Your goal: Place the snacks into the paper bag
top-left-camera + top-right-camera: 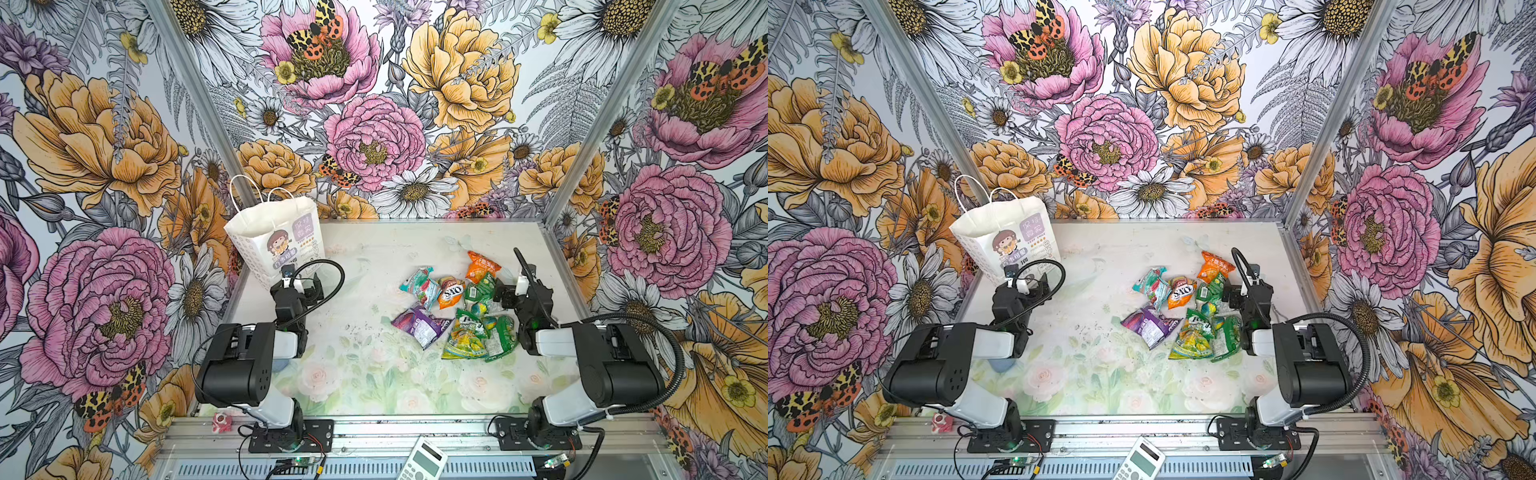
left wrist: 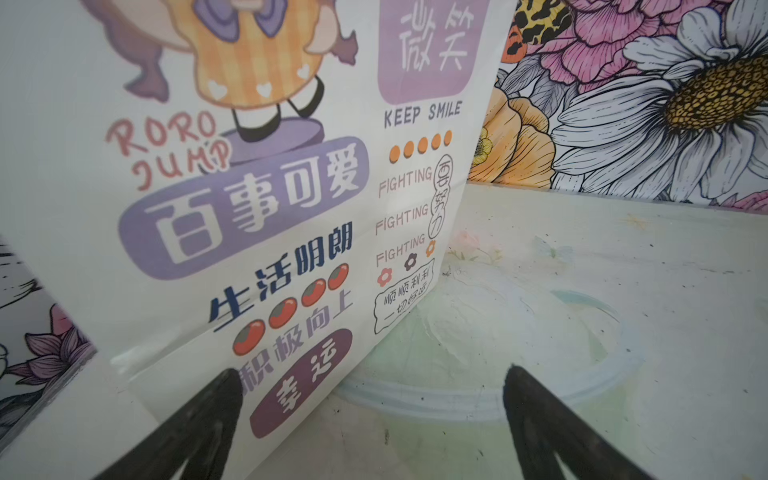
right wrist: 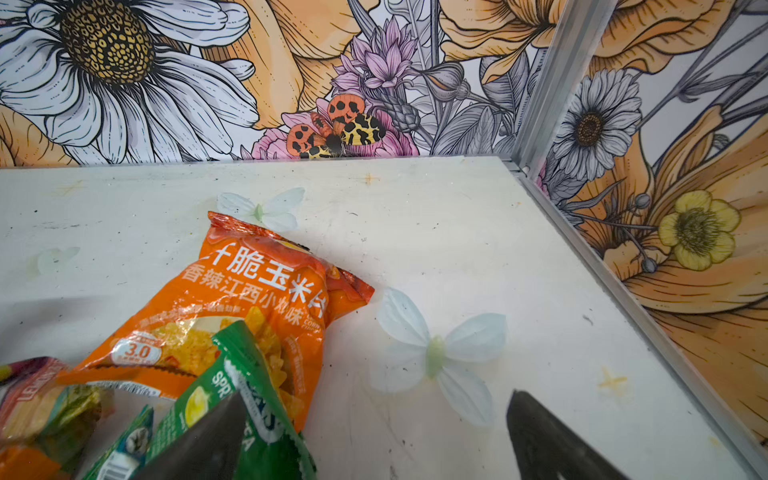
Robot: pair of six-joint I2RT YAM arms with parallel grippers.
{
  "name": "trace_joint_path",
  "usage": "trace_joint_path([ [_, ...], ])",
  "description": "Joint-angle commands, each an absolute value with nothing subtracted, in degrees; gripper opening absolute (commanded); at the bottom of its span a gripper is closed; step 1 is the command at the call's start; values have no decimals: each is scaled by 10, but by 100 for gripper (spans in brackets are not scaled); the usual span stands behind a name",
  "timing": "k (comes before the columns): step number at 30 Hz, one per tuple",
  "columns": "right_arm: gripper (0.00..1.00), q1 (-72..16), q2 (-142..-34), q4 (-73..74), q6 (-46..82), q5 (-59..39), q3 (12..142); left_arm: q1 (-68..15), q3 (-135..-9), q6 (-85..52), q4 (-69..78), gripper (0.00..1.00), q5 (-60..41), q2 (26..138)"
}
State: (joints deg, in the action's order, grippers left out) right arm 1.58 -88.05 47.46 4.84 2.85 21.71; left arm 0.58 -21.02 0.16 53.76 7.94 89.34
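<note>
The white paper bag with cord handles and a cartoon girl print stands upright at the back left of the table. My left gripper is open just in front of the bag's lower corner, holding nothing. The snacks lie in a loose pile right of centre: teal, purple, orange, green and yellow-green packets. My right gripper is open at the pile's right edge, with one finger over a green packet.
Floral walls with aluminium posts close the table in at the left, back and right. A white calculator and a small red-and-white object lie on the front rail. Bare table stretches between the arms.
</note>
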Motion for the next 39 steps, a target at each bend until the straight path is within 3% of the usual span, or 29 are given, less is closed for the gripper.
trace_joint_path([
  [1,100,15,-880,490,44,34,228,6,-217,1,540,99,50,889],
  [39,99,15,-872,472,44,39,236,2,-221,13,526,99,33,880],
])
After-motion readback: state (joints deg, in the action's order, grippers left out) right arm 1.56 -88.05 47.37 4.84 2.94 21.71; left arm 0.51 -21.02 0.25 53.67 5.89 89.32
